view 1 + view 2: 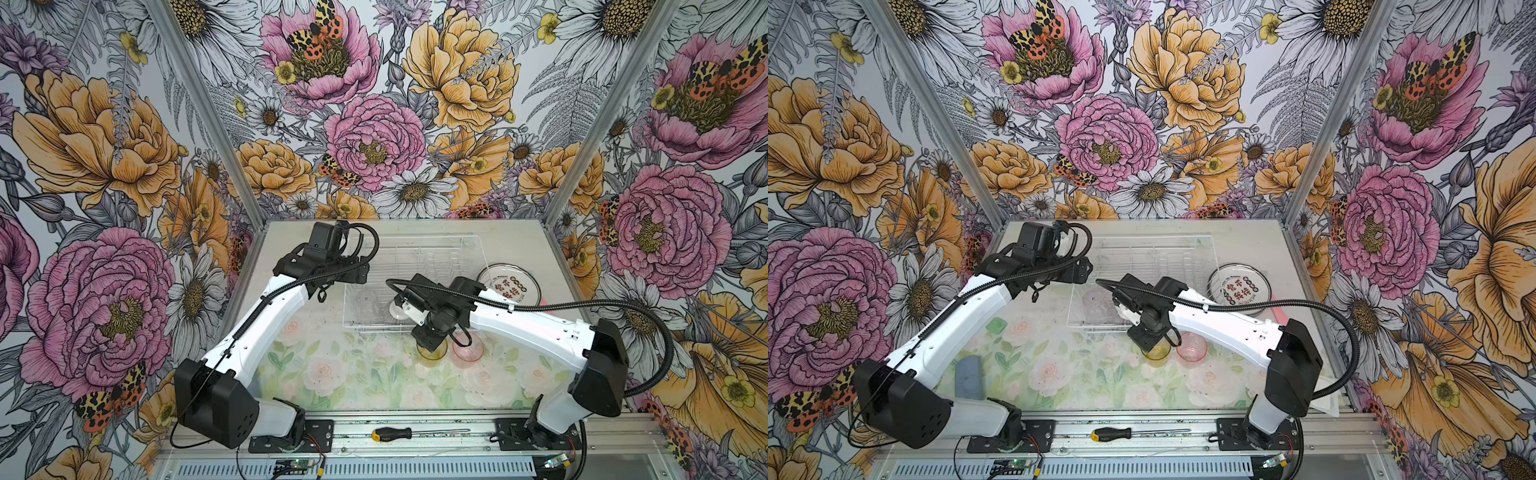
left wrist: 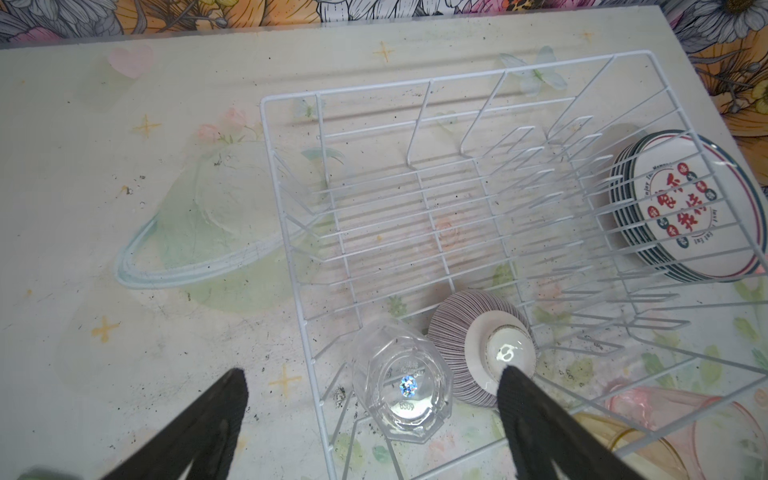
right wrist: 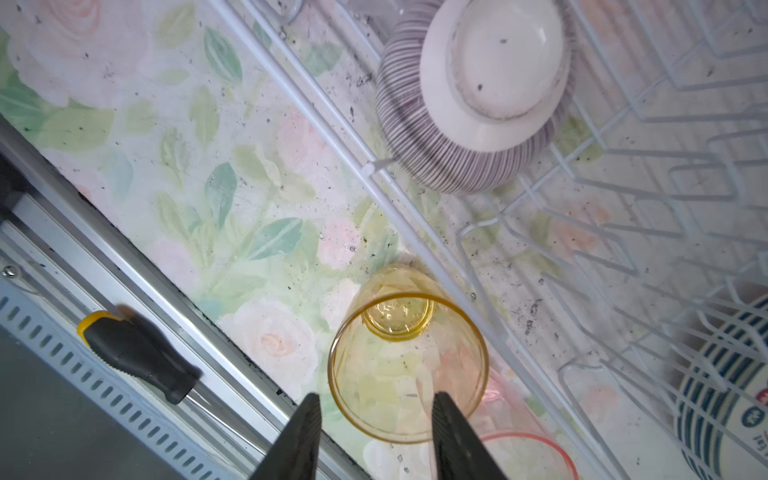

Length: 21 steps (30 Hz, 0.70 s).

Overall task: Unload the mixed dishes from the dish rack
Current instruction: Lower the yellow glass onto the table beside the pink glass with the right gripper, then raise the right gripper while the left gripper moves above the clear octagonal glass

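Over to the white wire dish rack (image 1: pixel 415 257) (image 2: pixel 415 208) first: sits on the far half of the desk, about the middle. Next, the stack of printed plates (image 1: pixel 509 286) (image 2: pixel 681 208): lies flat on the desk just beside the rack's right side, close to the desk's right edge.

On to the left gripper (image 2: pixel 372 372): hovers at the rack's left edge, fingers spread wide, gripping nothing. Then the right gripper (image 3: pixel 377 398): hangs above the amber tumbler (image 3: pixel 407 365) (image 1: pixel 432 353), fingers partway apart, clamping nothing; cannot tell about contact with the rim.

Inside the rack, along its near edge: ribbed bowl (image 2: pixel 457 340) (image 3: pixel 415 137) upside down, white base up, and the clear tumbler (image 2: pixel 401 382) inverted just beside it, nearer the rack's near left corner.

Out on the desk, just in front of the rack's near edge: amber tumbler upright, pink tumbler (image 1: pixel 467 351) (image 1: pixel 1192 349) just to its right.

Last, on the rail along the desk's front edge: a screwdriver (image 1: pixel 392 433).
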Each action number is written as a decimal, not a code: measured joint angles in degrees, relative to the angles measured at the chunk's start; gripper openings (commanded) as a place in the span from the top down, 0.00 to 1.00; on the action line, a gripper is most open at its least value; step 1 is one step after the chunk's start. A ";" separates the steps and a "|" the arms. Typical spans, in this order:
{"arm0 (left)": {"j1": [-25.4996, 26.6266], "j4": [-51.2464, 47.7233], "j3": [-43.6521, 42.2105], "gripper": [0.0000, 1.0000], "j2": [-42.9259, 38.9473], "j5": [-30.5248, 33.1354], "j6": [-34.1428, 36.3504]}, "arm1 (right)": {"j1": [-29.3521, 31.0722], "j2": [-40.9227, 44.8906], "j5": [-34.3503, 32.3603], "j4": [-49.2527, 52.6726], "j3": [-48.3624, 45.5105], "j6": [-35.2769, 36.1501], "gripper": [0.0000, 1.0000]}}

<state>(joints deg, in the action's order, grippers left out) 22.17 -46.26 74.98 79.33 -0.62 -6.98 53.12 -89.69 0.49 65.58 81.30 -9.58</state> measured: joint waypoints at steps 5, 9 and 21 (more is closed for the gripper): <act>3.52 -2.01 -0.04 0.03 1.73 1.18 0.42 | -4.09 7.52 0.20 -2.80 -0.15 -1.16 0.49; 6.32 -3.34 -0.11 0.01 3.48 2.03 0.98 | -8.35 13.94 0.33 -5.77 -1.55 -1.97 0.48; 7.23 -6.05 -0.63 0.01 9.66 3.13 0.94 | -12.81 18.86 0.96 -10.64 -6.34 -3.04 0.48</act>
<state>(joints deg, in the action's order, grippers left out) 29.41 -52.31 74.35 88.99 2.50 -6.04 40.32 -70.83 1.45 54.94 74.96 -12.62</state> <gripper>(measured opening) 0.987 0.525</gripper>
